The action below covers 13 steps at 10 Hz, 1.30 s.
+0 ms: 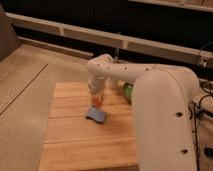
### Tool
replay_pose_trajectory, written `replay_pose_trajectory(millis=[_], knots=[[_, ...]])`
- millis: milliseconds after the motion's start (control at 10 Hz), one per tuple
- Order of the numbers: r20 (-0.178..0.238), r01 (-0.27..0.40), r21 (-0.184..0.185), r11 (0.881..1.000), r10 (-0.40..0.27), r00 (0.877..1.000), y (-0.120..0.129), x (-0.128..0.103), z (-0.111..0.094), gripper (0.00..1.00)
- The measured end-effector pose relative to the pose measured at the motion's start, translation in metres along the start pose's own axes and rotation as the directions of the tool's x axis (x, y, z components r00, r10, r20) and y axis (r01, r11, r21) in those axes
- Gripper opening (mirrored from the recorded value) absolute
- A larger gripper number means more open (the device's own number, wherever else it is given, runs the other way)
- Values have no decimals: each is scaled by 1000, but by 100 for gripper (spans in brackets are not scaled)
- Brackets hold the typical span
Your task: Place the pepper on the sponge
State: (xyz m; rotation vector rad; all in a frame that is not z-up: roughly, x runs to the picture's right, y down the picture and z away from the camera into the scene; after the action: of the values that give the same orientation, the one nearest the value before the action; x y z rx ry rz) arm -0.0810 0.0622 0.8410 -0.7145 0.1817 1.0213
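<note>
The orange-red pepper [97, 101] hangs at the tip of my gripper [97, 98], which is shut on it. The white arm reaches in from the right and bends down over the middle of the wooden table [70, 140]. The blue sponge [95, 115] lies flat on the table just below and in front of the pepper. A small gap shows between pepper and sponge.
A green bowl [127, 91] sits at the back right of the table, half hidden behind the arm. The arm's large white body [165, 120] covers the table's right side. Grey floor [25, 100] lies to the left, a dark wall with rails behind.
</note>
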Motion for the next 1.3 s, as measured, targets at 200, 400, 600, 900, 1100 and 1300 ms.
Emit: replay_pose_trajectory(millis=[200, 400, 600, 900, 1100, 1300], knots=[[-12, 10, 5, 1000, -10, 1000, 27, 10, 2, 0], [-85, -81, 95, 992, 89, 992, 25, 60, 12, 0], [-100, -99, 121, 988, 112, 989, 12, 63, 20, 10], [-110, -103, 136, 985, 118, 987, -10, 57, 37, 41], [-108, -92, 125, 988, 106, 988, -13, 47, 44, 61], [-103, -83, 102, 991, 93, 990, 0, 40, 46, 79]])
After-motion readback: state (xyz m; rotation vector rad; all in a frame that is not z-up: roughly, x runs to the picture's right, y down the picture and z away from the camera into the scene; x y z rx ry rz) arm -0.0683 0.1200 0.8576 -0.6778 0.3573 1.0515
